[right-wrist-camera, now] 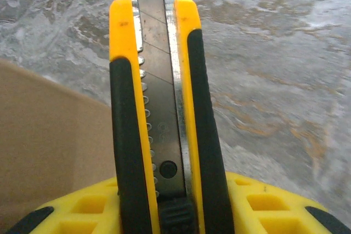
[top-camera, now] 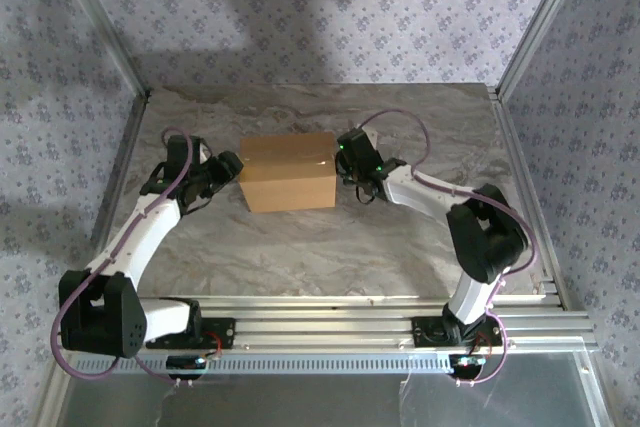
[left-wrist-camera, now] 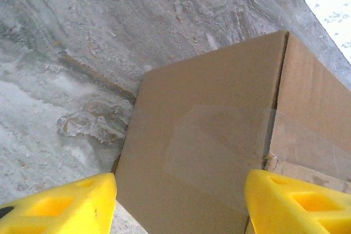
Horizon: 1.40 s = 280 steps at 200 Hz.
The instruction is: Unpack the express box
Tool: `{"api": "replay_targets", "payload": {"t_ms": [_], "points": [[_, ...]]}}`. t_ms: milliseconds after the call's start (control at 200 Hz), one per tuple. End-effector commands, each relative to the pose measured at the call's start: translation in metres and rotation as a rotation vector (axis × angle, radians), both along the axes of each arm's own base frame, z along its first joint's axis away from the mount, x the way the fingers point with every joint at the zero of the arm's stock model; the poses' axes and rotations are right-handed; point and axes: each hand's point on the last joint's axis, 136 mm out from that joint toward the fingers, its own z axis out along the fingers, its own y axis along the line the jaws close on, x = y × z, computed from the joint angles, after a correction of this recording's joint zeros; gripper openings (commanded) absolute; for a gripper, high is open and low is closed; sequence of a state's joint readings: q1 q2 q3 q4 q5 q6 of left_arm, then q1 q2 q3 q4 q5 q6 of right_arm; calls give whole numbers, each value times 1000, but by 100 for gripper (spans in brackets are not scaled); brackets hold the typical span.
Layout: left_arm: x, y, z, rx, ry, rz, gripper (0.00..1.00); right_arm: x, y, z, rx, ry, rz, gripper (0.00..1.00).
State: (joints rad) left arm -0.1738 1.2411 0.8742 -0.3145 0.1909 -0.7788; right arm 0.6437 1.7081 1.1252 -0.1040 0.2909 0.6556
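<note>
The express box point(top-camera: 287, 172) is a brown cardboard carton standing closed in the middle of the table. My left gripper point(top-camera: 228, 169) is at the box's left end. In the left wrist view the box's point(left-wrist-camera: 208, 152) taped end face lies just beyond that gripper point(left-wrist-camera: 180, 201), whose yellow fingers point(left-wrist-camera: 60, 204) stand open and wide apart. My right gripper point(top-camera: 352, 155) is at the box's right end, shut on a black-and-yellow utility knife point(right-wrist-camera: 159, 108). The metal blade points away from that gripper point(right-wrist-camera: 175, 206). The box's brown side point(right-wrist-camera: 44, 152) shows to the left of the knife.
The marble-patterned tabletop point(top-camera: 300, 247) stretches in front of and behind the box. Aluminium frame posts point(top-camera: 530, 27) and patterned walls close in the left, right and back sides. A metal rail point(top-camera: 330, 312) with both arm bases runs along the near edge.
</note>
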Motion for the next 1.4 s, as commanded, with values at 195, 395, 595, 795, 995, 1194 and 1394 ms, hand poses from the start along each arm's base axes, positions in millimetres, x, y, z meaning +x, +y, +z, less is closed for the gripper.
{"api": "replay_targets", "payload": {"t_ms": [195,395,595,795,995,1194,1394], "points": [[-22,-88,-24,-16,71,-304,63,-106,3,0,-25,11,72,0],[-14,-99,-38,-14,108,-319,62,-149,-26,1,-73,0,10,0],[0,-99,-28,21,81,-313,62,-164,-59,13,-90,-20,-48,0],[7,-92,-10,38,41,-296,62,-167,-80,28,-113,-40,-48,0],[7,-90,2,43,17,-292,63,-165,-91,25,-119,-20,-54,0],[1,-78,33,79,-39,-263,63,-170,-104,42,-105,-24,-64,0],[-6,-70,67,108,19,-248,64,-185,-114,79,-81,26,-52,0]]}}
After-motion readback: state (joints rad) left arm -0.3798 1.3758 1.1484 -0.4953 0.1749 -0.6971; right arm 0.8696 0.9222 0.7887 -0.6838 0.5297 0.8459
